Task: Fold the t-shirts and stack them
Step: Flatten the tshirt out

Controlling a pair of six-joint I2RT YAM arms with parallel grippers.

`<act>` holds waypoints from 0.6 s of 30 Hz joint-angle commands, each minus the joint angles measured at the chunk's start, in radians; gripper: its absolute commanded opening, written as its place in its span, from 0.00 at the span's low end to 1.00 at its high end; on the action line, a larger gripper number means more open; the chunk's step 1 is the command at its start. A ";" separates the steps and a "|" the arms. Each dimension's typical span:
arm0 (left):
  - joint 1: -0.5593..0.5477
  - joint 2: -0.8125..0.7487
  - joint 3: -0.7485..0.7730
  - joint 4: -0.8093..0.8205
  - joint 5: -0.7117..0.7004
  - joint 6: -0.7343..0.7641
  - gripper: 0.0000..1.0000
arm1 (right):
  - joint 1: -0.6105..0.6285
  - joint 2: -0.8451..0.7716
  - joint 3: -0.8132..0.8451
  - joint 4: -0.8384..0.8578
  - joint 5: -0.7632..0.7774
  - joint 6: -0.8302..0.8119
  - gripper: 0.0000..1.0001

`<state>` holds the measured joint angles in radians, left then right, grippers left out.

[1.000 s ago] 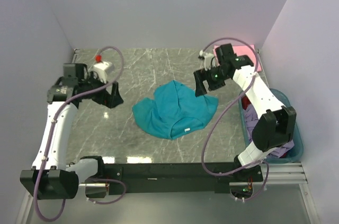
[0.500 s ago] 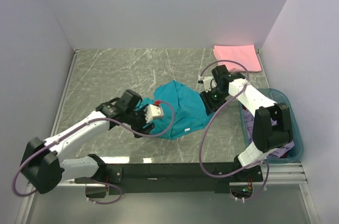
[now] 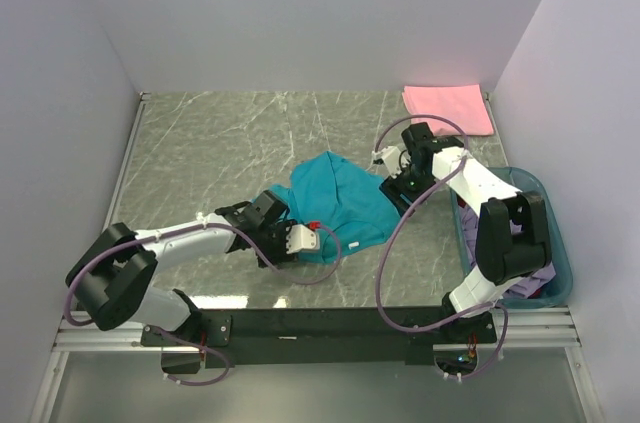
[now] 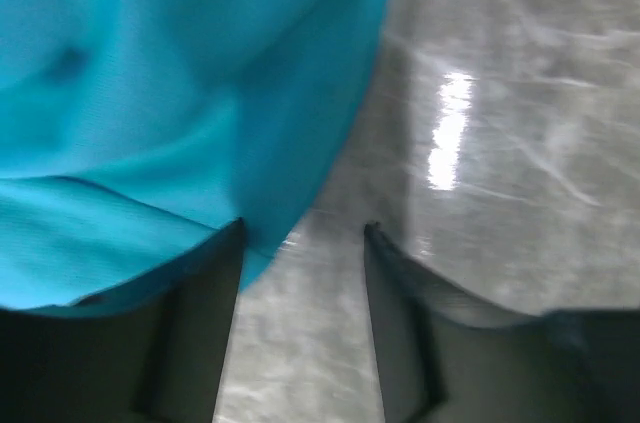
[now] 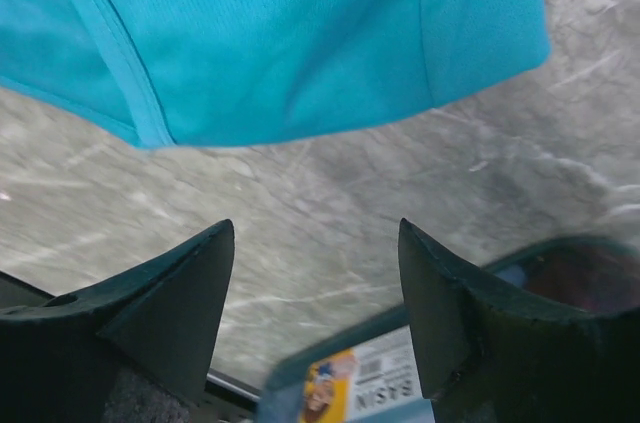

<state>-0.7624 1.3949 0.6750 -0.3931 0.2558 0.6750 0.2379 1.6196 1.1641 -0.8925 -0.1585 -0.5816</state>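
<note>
Where marble table (image 3: 200,143) runs widest, near its middle: teal shirt (image 3: 340,203), crumpled in one loose heap, edges tucked under. Left pincer (image 3: 283,248) down low at the near left hem of that shirt. Through the left wrist camera: fingers (image 4: 200,323) parted, mostly bare tabletop in the gap, teal cloth reaching up to one fingertip and partly over it. Nothing pinched; closing. Right pincer (image 3: 393,193) low at the shirt's right edge, just beside it. Through the right wrist camera: both fingers spread, grey tabletop between, hemmed border of the shirt lying just beyond the tips. Open, gripping nothing. Cannot tell whether tips touching table. Pink shirt (image 3: 448,109) folded flat in the far right corner, well apart from the teal one. Basket (image 3: 566,265) at the right table edge, partly behind the right arm. Inside: lavender cloth (image 3: 536,279) and a scrap of red cloth (image 3: 464,190), bunched, mostly hidden.
</note>
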 commanded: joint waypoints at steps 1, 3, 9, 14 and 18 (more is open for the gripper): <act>0.020 0.032 -0.022 0.050 -0.046 0.135 0.52 | -0.006 -0.033 0.040 -0.025 0.046 -0.127 0.73; 0.067 0.036 -0.014 0.007 -0.018 0.158 0.44 | -0.014 -0.068 0.031 -0.004 0.036 -0.181 0.73; 0.290 0.006 0.029 -0.116 0.037 0.303 0.18 | -0.011 -0.113 0.028 0.021 -0.044 -0.293 0.73; 0.417 0.007 0.093 -0.242 0.117 0.337 0.14 | 0.044 -0.115 -0.003 0.081 -0.101 -0.322 0.71; 0.443 0.016 0.116 -0.279 0.174 0.311 0.13 | 0.153 -0.185 -0.119 0.182 -0.105 -0.320 0.70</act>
<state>-0.3340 1.4052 0.7502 -0.5812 0.3340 0.9604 0.3115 1.5162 1.1152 -0.7948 -0.2256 -0.8692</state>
